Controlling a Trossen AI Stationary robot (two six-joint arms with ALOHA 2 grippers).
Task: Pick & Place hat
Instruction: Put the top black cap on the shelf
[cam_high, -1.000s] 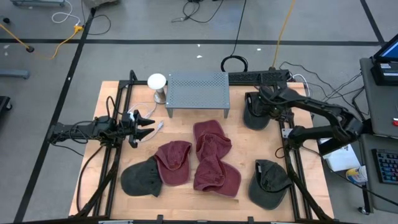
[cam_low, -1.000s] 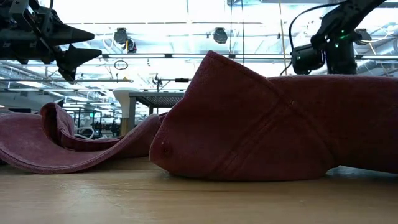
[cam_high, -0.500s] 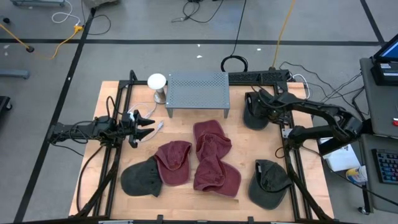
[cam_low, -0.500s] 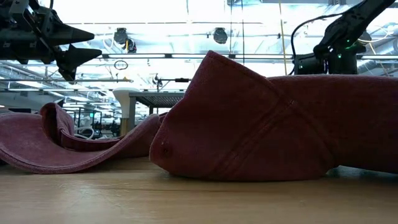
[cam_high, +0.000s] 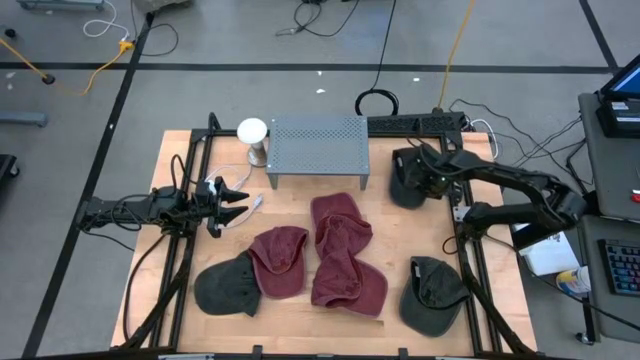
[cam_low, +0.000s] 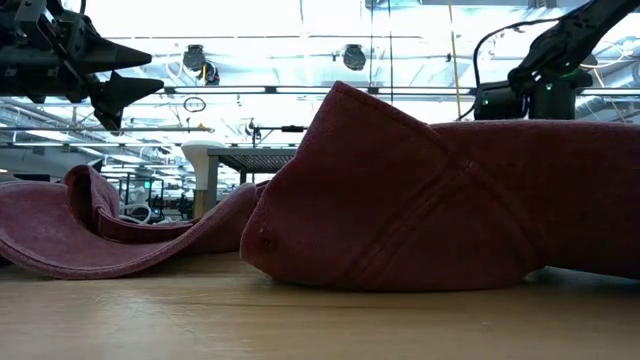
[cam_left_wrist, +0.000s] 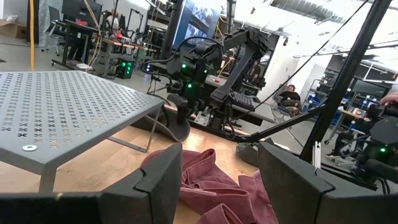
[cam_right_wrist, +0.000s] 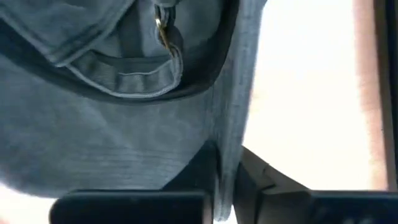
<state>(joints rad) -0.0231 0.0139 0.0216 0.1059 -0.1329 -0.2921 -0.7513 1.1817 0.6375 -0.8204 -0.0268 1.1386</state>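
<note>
Only the right wrist view showed the grip: the right gripper had its fingers pinched shut on the edge of a dark hat, buckle strap visible above. In the high view that gripper sat on the hat at the upper right of the table, beside the rack.

The left gripper hovered at centre left, fingers apart and empty; the left wrist view looked past them to the rack and red hats.

The table was bare wood, on a grey floor strewn with cables. The low view showed a bright workshop ceiling.

Three red hats lay in the middle, grey hats at lower left and lower right, a white stand by the rack. In the low view a red hat blocked most of the table.
</note>
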